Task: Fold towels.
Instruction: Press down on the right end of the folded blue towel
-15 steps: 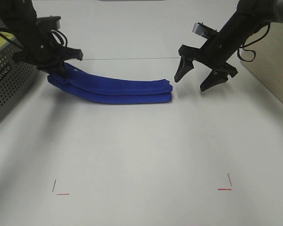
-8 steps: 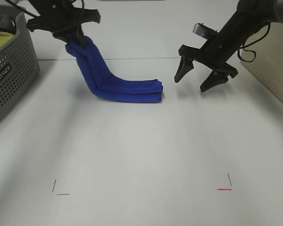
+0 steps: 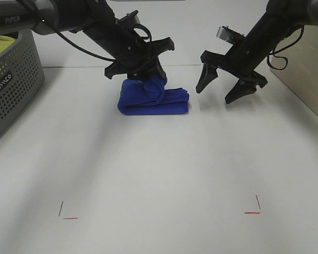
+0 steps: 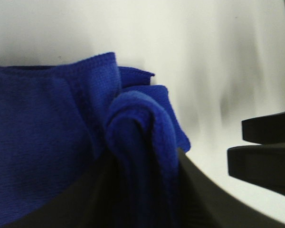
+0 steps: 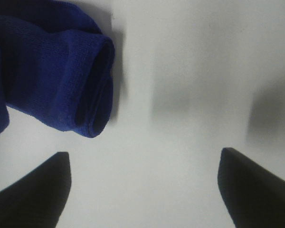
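The royal-blue towel (image 3: 167, 101) lies as a short folded bundle at the back middle of the white table. One end is doubled back over it and rises in a lump to my left gripper (image 3: 148, 79), which has reached across from the left. In the left wrist view that puffy fold (image 4: 137, 123) sits between the dark fingers (image 4: 199, 194); whether they clamp it does not show. My right gripper (image 3: 214, 94) hangs open just right of the towel, apart from it. Its wrist view shows the towel's rolled end (image 5: 52, 80) beyond the spread fingertips (image 5: 38, 190).
A grey perforated basket (image 3: 10, 84) holding a yellow-green cloth (image 3: 0, 45) stands at the left edge. A wooden panel (image 3: 307, 69) is at the far right. Red corner marks (image 3: 66, 214) (image 3: 253, 207) lie near the table's front.
The left gripper lifted the towel's left end and carried it right over the rest, so the long strip is now a short bundle. The right gripper has not moved.
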